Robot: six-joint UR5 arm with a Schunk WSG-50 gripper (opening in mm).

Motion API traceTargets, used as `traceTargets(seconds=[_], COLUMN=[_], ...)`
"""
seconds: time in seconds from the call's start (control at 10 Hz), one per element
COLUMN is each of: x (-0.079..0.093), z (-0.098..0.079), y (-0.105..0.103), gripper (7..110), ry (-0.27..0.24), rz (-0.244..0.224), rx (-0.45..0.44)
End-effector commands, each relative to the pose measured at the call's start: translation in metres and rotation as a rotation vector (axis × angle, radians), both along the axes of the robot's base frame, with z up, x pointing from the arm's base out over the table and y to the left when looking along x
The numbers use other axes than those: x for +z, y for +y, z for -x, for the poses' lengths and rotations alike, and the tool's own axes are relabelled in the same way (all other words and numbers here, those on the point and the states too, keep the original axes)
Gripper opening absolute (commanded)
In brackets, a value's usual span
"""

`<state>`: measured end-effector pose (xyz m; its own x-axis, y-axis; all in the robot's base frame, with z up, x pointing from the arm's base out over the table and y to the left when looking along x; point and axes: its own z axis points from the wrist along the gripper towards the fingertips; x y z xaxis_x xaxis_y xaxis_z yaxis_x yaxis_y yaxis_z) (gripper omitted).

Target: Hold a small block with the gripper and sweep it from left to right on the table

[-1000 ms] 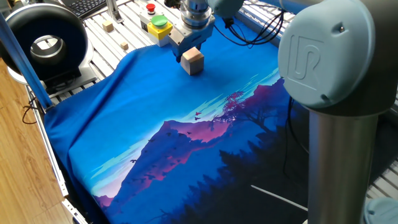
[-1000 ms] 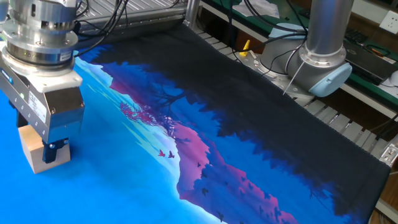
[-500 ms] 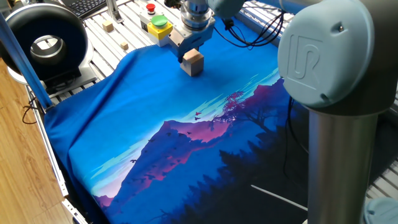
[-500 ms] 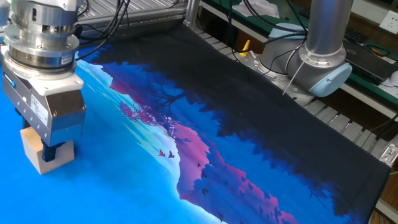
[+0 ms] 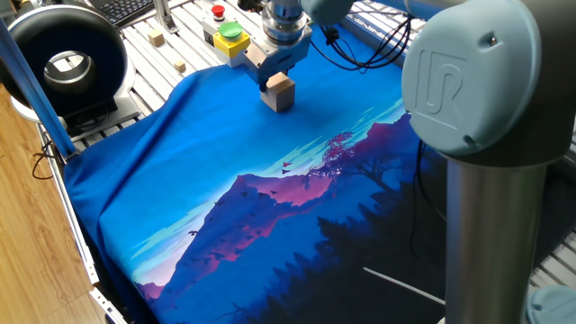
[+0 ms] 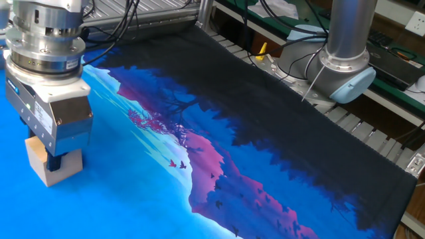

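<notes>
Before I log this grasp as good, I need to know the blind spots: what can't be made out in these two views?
- Contact between the gripper and the small block: in the other fixed view the gripper body covers the block's top.
- Whether the block touches the table: too small in one fixed view.
- Gripper jaws in one fixed view: tiny, hidden by the gripper body.
- The arm's own links: cut off by the top edge in the other fixed view.

A robotics lab or workshop: slatted aluminium table [image 5: 135,40] at upper left, yellow button box [image 5: 226,38] with red and green buttons, keyboard [image 5: 126,8] at top edge, loose cables [image 6: 143,10], cluttered bench [image 6: 392,63] at upper right.
</notes>
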<state>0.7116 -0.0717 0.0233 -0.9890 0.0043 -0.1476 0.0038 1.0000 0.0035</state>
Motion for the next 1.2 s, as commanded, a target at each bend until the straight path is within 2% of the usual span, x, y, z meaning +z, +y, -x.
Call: traceTargets(seconds=[0.0, 0.1, 0.2, 1.1], x=[0.001, 0.001, 0.001, 0.005], z=[0.003, 0.004, 0.004, 0.003], y=[-0.001, -0.002, 0.0, 0.018], gripper=[22, 22, 7, 7], ry=[0.015, 0.019, 0.021, 0.025], rz=[-0.003, -0.001, -0.006, -0.081], rx=[-0.026, -0.032, -0.034, -0.063])
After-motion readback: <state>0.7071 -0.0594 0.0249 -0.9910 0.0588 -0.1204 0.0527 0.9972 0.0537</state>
